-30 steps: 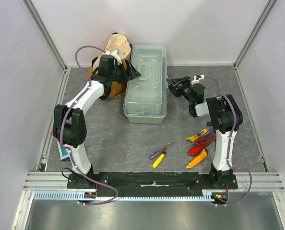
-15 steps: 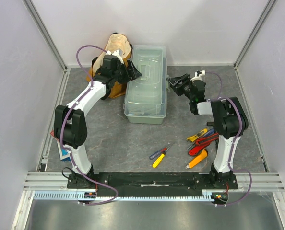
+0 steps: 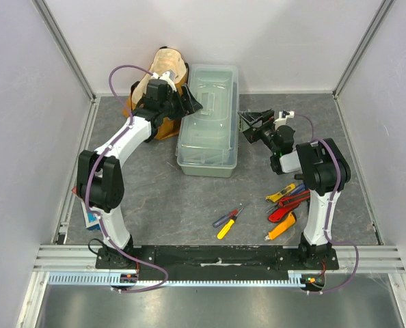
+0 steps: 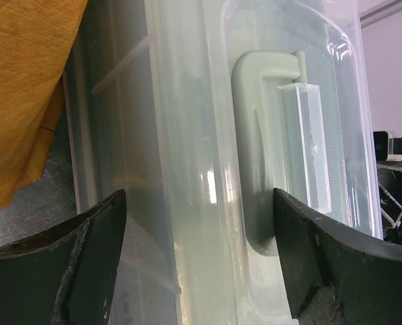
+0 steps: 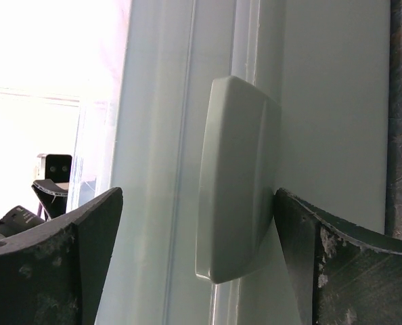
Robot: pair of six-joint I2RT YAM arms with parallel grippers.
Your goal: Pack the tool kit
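Toolbox (image 3: 207, 137) shut | hand tools (image 3: 280, 213) outside on table (image 3: 169, 198) | left claw (image 3: 193, 101) holding toolbox | right claw (image 3: 247, 126) released

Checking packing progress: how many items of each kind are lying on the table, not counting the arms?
Pale grey-green plastic toolbox with clear lid: 1
Mustard-yellow fabric bag: 1
Red-blue booklet, partly hidden: 1
Loose hand tools, yellow, orange or red handles: about 6; cluster overlaps
Total: about 9
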